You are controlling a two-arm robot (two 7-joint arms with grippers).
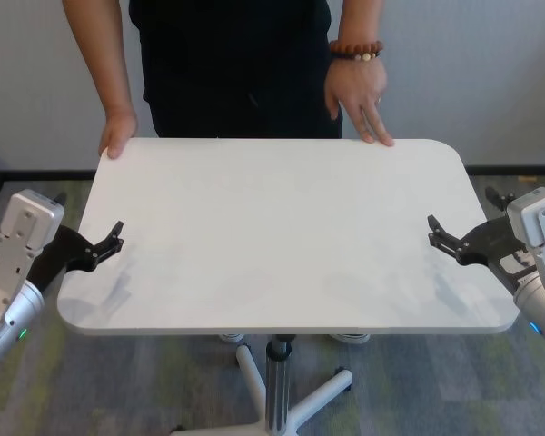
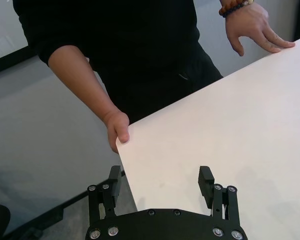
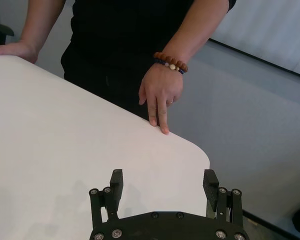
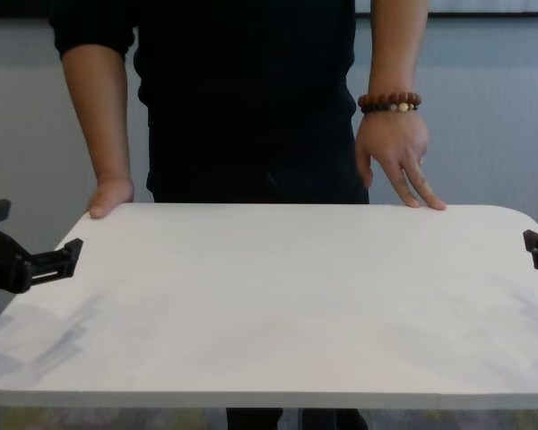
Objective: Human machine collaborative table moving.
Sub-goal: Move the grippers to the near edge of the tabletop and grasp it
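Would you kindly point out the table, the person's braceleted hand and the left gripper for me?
table (image 1: 282,236), head view, bare middle of the white top.
braceleted hand (image 1: 356,98), head view, back of the hand, fingertips on the table's far edge.
left gripper (image 1: 114,236), head view, between its open fingertips at the table's side edge.

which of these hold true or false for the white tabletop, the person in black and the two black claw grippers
1. Both black claw grippers, left and right, sit at opposite side edges of the large white rectangular tabletop. True.
2. The person in the black shirt wears a brown beaded bracelet. True.
3. The person has both hands off the tabletop. False: one hand holds a far corner and the other hand rests fingertips on the far edge.
4. The left gripper's jaws are clamped shut. False: the left wrist view shows them apart, straddling the table edge.
5. A cup stands on the tabletop. False: nothing stands on it.
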